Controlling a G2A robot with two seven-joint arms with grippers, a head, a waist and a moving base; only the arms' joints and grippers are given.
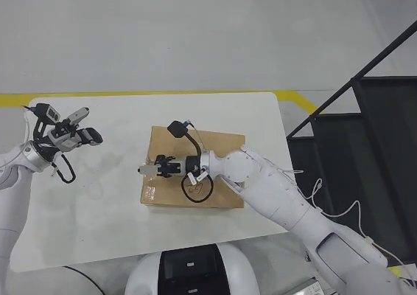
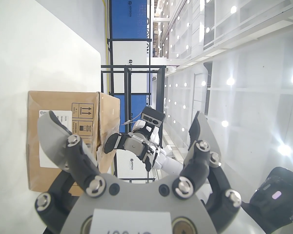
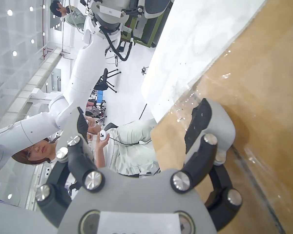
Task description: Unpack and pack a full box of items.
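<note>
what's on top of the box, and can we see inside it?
The right hand is open over the top of the box at one edge; clear tape runs along the seam. The box is shut, so its contents are hidden.

At the top view's centre, the white arm of the right gripper (image 1: pixel 144 169) covers part of the closed brown cardboard box (image 1: pixel 219 141), its contents hidden. A grey finger (image 2: pixel 53 132) of the left gripper (image 2: pixel 124 118) hides part of the box's white label (image 2: pixel 44 158).
</note>
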